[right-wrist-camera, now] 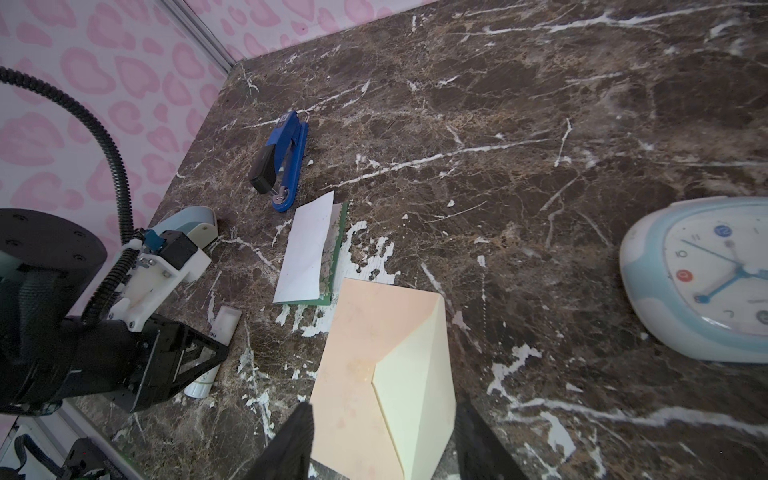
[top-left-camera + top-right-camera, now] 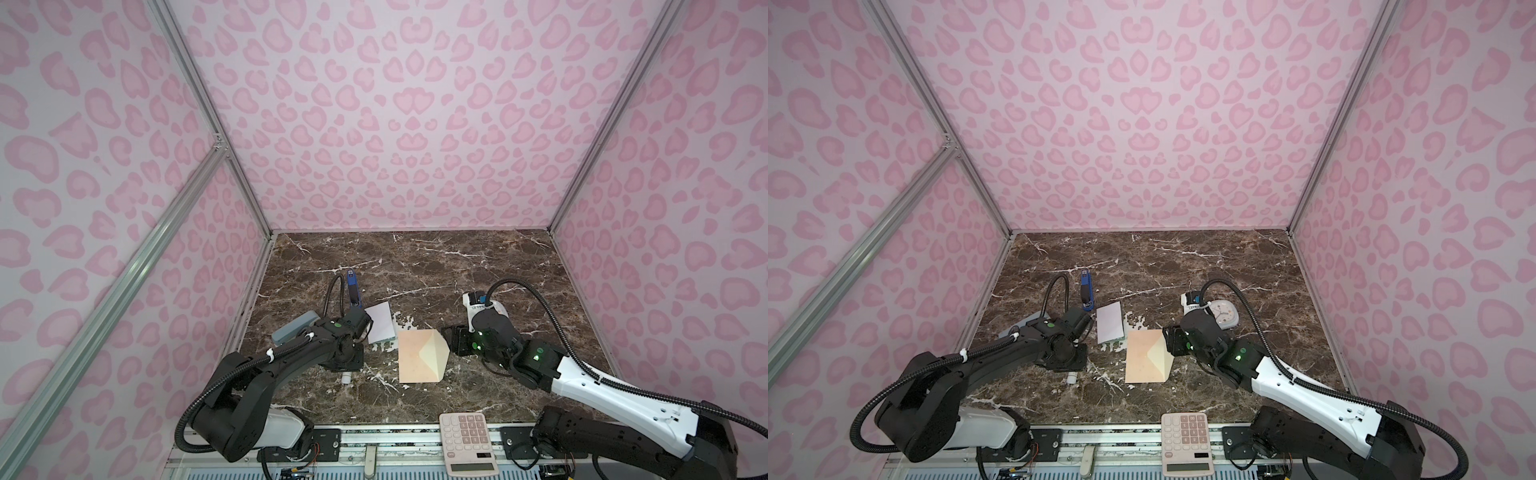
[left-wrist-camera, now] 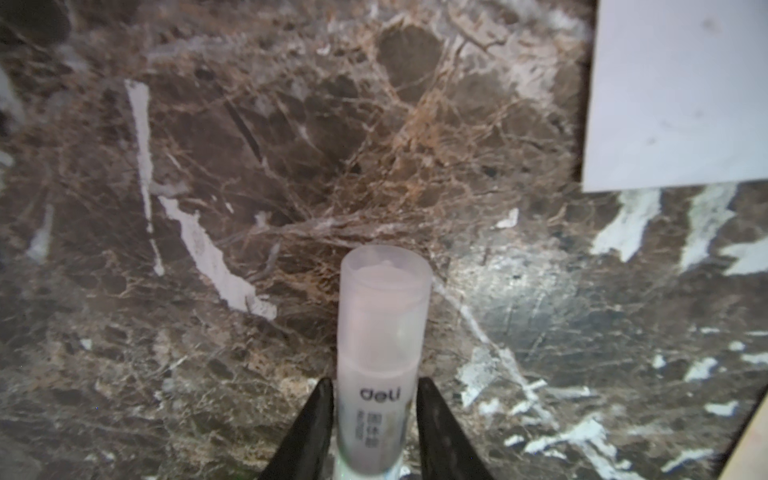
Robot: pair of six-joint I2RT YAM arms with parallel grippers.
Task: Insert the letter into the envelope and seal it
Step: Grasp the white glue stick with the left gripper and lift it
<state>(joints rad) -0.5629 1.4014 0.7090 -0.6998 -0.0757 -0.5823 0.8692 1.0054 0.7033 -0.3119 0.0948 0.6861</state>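
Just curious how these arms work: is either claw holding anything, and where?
The left gripper flanks a translucent white plastic glue stick at its labelled body, below the cap; whether it grips cannot be told. The right gripper holds nothing.

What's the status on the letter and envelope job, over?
Left gripper astride glue stick, grip unclear. Right gripper open at envelope. Letter outside, lying beside it. Nothing between them.
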